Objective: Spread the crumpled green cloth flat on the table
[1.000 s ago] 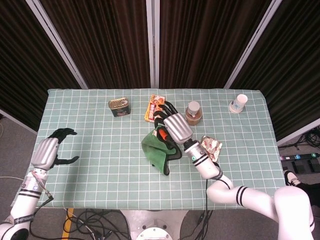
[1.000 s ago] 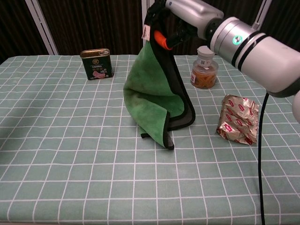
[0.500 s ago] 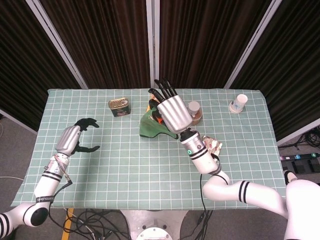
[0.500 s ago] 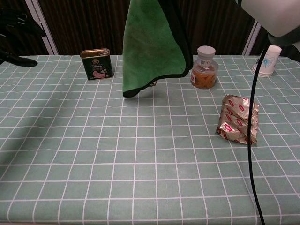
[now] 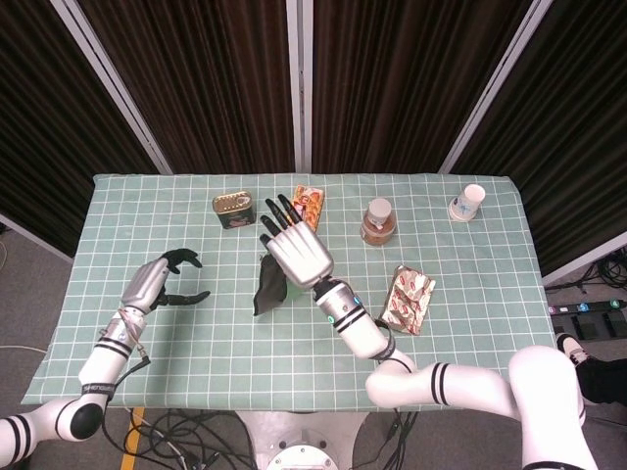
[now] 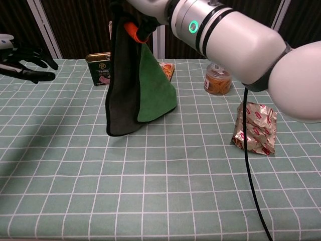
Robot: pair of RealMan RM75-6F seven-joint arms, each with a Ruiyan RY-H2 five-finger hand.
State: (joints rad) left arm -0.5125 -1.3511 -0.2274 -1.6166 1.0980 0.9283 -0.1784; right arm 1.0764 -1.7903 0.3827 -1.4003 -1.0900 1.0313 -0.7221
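The green cloth (image 6: pixel 150 85), black on its back side (image 5: pixel 265 286), hangs in folds from my right hand (image 5: pixel 295 251), which grips its top edge high above the table. In the chest view the cloth's lower end dangles just over the checked tablecloth, left of centre. My left hand (image 5: pixel 157 281) hovers open over the table's left side, fingers apart and empty; the chest view shows the left hand (image 6: pixel 22 63) at the far left edge, well apart from the cloth.
A green tin (image 5: pixel 233 208) and a snack packet (image 5: pixel 310 199) lie at the back. A jar (image 5: pixel 377 221) and a paper cup (image 5: pixel 470 202) stand to the right. A foil packet (image 5: pixel 408 298) lies right of centre.
My right hand has carried the cloth leftward, and the cloth has turned so its black side shows. My left hand has shifted slightly right.
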